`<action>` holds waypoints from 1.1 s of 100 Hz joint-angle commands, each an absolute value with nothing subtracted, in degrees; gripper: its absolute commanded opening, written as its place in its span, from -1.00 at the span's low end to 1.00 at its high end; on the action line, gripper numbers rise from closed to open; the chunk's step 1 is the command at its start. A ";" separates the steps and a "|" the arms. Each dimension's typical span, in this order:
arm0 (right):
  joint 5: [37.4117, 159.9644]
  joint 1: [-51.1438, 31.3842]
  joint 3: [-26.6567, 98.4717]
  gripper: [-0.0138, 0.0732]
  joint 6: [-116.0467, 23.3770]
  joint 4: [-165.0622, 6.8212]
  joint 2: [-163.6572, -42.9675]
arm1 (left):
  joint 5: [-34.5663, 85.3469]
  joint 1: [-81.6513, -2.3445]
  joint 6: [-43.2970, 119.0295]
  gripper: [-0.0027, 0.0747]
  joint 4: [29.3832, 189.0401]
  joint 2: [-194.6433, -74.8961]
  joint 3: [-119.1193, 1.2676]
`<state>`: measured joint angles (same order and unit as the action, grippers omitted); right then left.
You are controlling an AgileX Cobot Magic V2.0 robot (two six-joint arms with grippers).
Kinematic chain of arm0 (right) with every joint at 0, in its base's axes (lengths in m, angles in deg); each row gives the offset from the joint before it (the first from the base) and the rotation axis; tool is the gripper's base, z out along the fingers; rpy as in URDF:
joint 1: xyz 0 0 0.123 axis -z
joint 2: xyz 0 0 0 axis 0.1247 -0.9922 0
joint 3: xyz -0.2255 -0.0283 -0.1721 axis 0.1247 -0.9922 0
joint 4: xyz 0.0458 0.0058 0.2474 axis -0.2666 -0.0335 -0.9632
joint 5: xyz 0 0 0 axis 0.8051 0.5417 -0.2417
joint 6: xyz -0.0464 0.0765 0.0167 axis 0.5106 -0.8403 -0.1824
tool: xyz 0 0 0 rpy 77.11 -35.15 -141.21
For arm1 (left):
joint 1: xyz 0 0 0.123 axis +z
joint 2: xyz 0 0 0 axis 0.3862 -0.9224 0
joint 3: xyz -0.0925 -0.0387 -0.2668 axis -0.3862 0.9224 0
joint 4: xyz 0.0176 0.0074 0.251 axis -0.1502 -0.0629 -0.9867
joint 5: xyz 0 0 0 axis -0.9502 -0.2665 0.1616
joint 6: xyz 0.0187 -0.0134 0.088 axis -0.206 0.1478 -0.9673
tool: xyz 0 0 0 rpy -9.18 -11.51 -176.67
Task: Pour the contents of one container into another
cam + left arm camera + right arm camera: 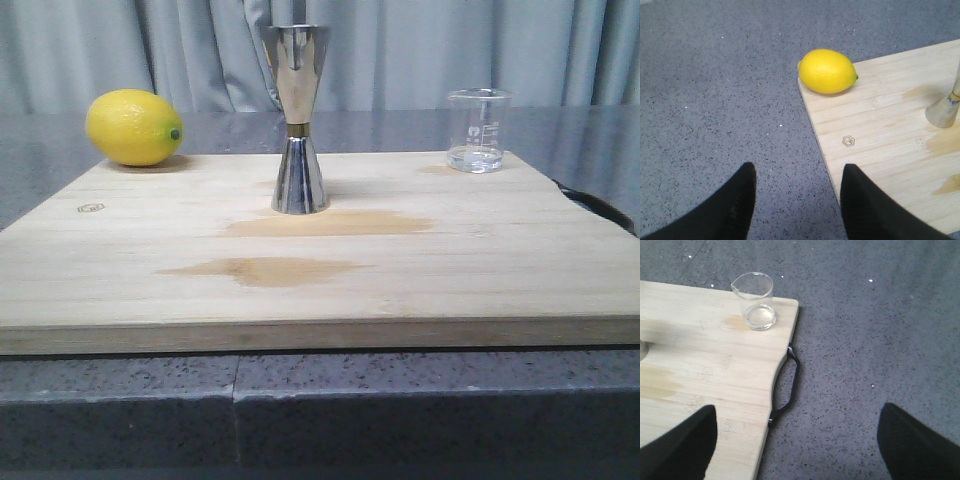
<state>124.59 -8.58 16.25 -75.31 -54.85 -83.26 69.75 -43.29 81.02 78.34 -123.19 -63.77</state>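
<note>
1. The wooden cutting board (400, 270) is lying on the grey speckled surface (715, 90), and it serves as the landmark here.
2. The steel jigger (298, 120) is standing upright near the middle of the board, toward its far edge; only its base (942, 112) is showing in the left wrist view.
3. The glass beaker (480, 130) is standing upright at the board's far right corner, well apart from the jigger, and it is empty.
4. In the right wrist view the beaker (758, 302) is sitting close to the board's edge, just beyond the black handle (790, 385) fixed to the board's right side.
5. A lemon (134, 127) is resting at the board's far left corner; in the left wrist view the lemon (827, 71) is overhanging the corner slightly.
6. Darker damp-looking patches (330, 223) are showing on the board in front of the jigger.
7. The left end effector (797, 200) is hovering over the board's left edge with its fingers spread, gripping nothing; the lemon is lying ahead of it.
8. The right end effector (797, 440) is hovering over the board's right edge with its fingers spread wide, gripping nothing; the beaker is lying well ahead of it, untouched.
</note>
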 commanded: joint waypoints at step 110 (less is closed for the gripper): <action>120.77 -8.70 17.73 -0.85 -75.30 -53.48 -82.95 | 64.70 -43.37 81.81 -0.98 78.23 -122.94 -62.83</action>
<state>124.67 -8.58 16.25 -75.43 -54.82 -83.26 68.97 -43.29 81.14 78.34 -123.19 -61.86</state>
